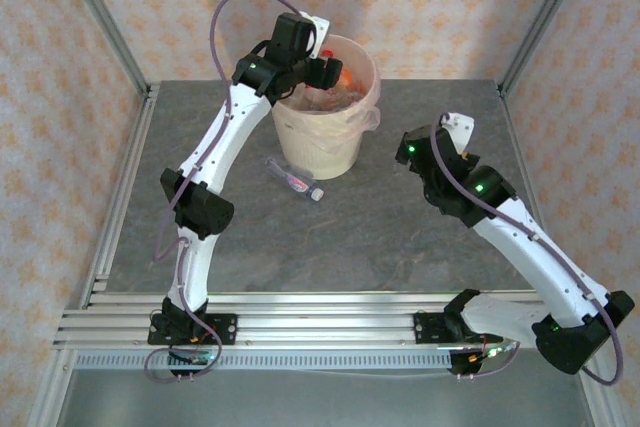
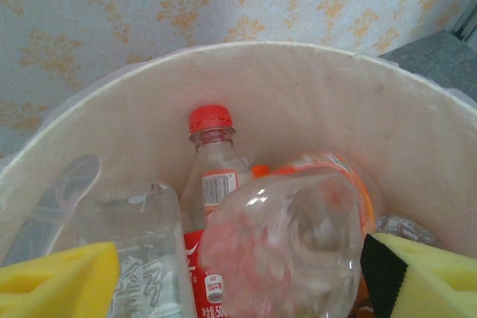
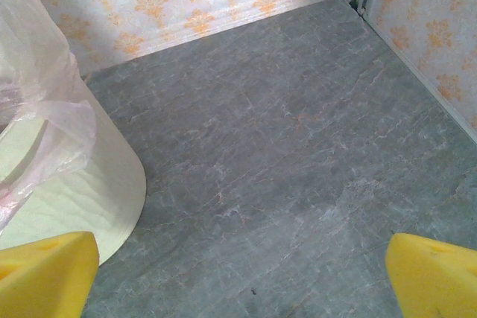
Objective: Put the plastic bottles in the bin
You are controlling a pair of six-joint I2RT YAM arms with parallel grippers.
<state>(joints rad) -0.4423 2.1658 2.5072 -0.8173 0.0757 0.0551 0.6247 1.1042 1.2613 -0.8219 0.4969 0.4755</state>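
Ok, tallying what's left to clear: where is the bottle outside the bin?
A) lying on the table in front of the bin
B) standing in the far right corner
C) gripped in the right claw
A: the bottle lies on its side on the table, at the near side of the bin.

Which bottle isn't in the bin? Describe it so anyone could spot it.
Find the big cream bin at the back of the grey table. Just in front of it a clear bottle lies on its side. Unlike the other bottles, piled inside the bin, it sits alone on the table.
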